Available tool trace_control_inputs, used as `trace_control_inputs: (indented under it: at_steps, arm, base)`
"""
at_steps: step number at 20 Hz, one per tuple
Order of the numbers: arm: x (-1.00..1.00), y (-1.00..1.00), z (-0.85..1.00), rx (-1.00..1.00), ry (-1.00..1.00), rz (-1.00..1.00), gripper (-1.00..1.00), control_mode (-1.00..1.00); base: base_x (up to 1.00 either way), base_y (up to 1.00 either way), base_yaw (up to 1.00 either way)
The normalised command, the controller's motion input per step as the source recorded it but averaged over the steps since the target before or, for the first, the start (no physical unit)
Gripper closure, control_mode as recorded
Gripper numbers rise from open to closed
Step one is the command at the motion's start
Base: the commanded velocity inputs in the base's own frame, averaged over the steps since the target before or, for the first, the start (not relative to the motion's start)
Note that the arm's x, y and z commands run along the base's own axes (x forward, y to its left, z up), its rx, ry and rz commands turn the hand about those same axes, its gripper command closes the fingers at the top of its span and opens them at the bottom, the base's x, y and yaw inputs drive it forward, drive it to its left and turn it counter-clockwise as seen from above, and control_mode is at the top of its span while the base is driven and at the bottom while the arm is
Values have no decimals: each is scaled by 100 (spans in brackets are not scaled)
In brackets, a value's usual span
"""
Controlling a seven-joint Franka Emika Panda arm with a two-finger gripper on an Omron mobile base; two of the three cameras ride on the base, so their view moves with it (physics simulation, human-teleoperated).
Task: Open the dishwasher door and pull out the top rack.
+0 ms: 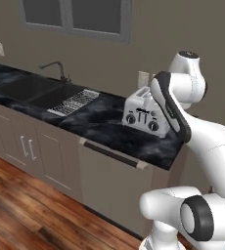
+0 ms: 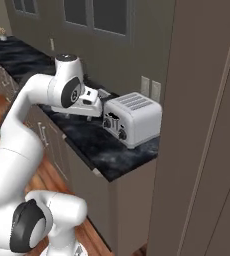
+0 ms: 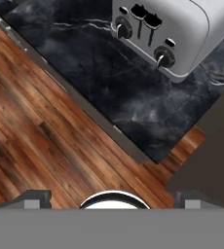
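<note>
The dishwasher door (image 1: 113, 184) is a wide taupe-grey panel under the counter, standing shut, with its long dark bar handle (image 1: 112, 154) just below the counter edge. The top rack is hidden behind the shut door. My gripper (image 2: 90, 116) hangs high up in front of the toaster, short of the counter's front edge, pointing down. In the hand view its two fingertips (image 3: 36, 197) stand far apart, open, with nothing between them. That view looks down on the counter's front edge and the wood floor (image 3: 41, 146).
A silver toaster (image 1: 143, 113) (image 2: 132, 119) sits on the counter at the right. To the left are a flat wire dish drainer (image 1: 77, 101), a dark sink (image 1: 33, 90) and cabinet doors (image 1: 16, 141). A tall cabinet panel (image 2: 207, 125) bounds the counter's right end.
</note>
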Motion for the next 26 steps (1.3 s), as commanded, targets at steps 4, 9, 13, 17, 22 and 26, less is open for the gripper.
trace_control_inputs:
  at_steps: [4, 9, 13, 17, 22, 26]
  arm:
    - [0, 0, 0, 0, 0, 0, -100, 100]
    - [0, -8, -18, 0, 0, 21, -100, -100]
    - [0, 35, -20, -2, 6, 17, -100, -100]
    - [0, 67, -15, -16, 2, 10, -100, -100]
    - [0, 75, -21, -22, 0, 6, -100, -100]
    - [0, 68, -35, -20, 0, 1, -100, -100]
  base:
    - [0, -40, 32]
    - [0, -6, 6]
    - [0, 0, 0]
    - [0, 0, 0]
    - [0, 0, 0]
    - [0, 0, 0]
